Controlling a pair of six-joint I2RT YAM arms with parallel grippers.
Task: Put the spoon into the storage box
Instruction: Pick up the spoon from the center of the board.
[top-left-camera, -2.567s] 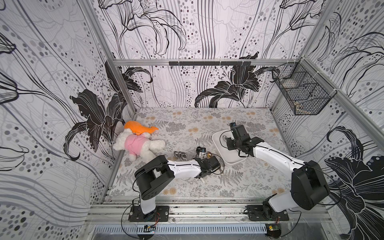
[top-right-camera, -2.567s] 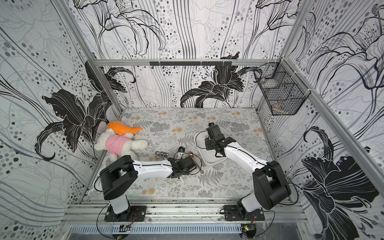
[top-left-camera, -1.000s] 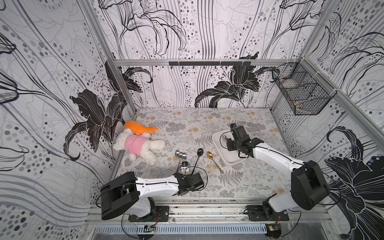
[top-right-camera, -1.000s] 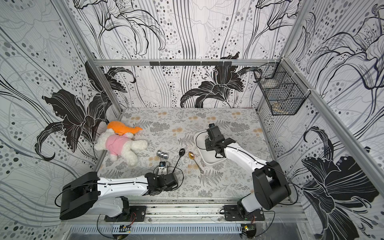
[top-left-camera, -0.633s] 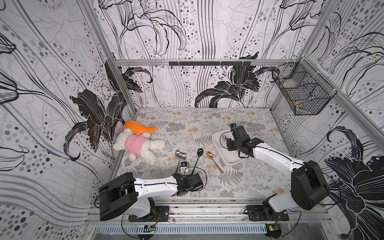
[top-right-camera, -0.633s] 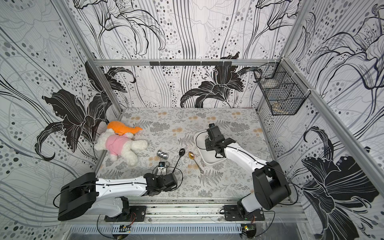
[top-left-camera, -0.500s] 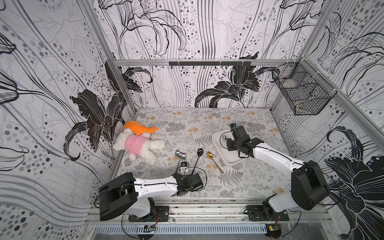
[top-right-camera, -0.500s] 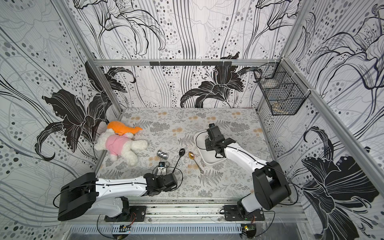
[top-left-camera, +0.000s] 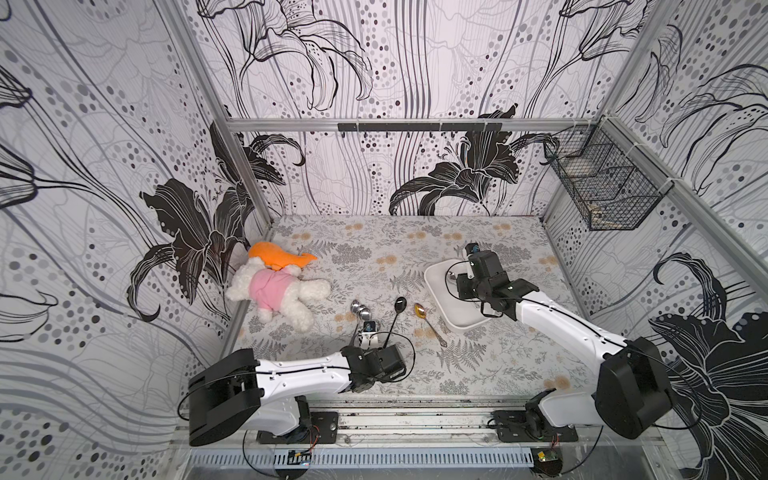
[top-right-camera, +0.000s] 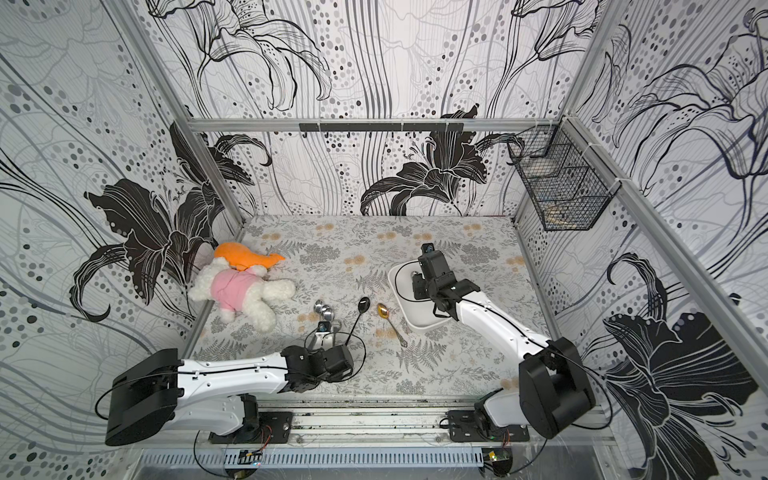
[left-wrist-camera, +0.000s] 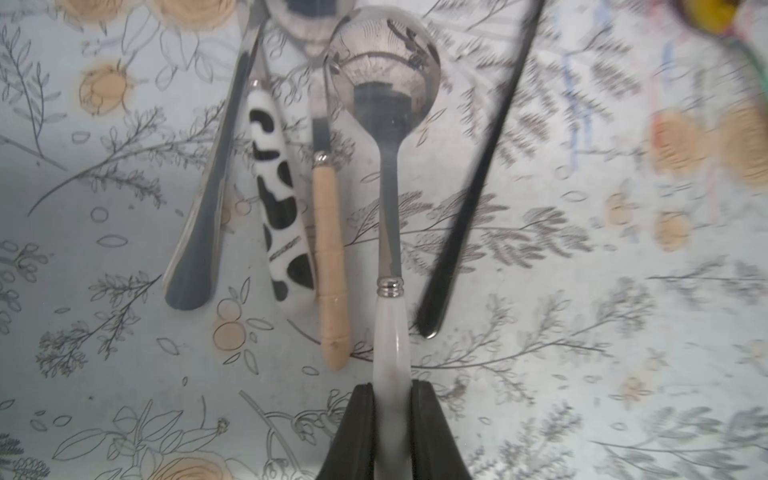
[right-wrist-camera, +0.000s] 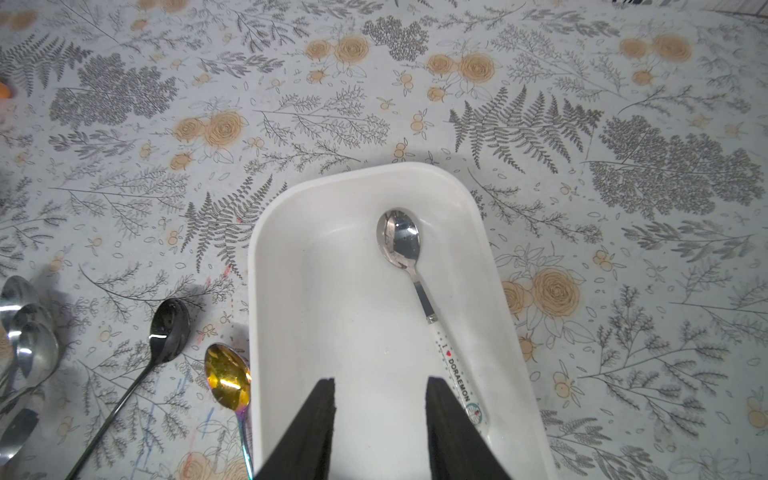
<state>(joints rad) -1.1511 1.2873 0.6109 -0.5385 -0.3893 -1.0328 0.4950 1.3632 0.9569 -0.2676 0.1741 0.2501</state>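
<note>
My left gripper (left-wrist-camera: 392, 386) is shut on the white handle of a steel spoon (left-wrist-camera: 384, 83), low over the table near the front. That spoon lies in a cluster of spoons (top-left-camera: 359, 308) in both top views. The storage box (top-left-camera: 436, 286) is a shallow white tray right of centre, also the storage box (right-wrist-camera: 291, 232) in the right wrist view. In it lies a spoon with a white printed handle (right-wrist-camera: 399, 243). My right gripper (right-wrist-camera: 380, 386) hangs open over the box with nothing between its fingers.
Beside the held spoon lie a black handle (left-wrist-camera: 469, 199), a wooden handle (left-wrist-camera: 328, 249), a cow-patterned handle (left-wrist-camera: 278, 199) and a steel handle (left-wrist-camera: 208, 216). A black spoon (top-left-camera: 400, 304) and gold spoon (top-left-camera: 419, 310) lie left of the box. A plush toy (top-left-camera: 278, 291) lies at left; a wire basket (top-left-camera: 602, 195) hangs on the right wall.
My left arm pulled back from the table's middle to the front, then its jaws closed on the white-handled spoon within the last second. The right arm has shifted slightly.
</note>
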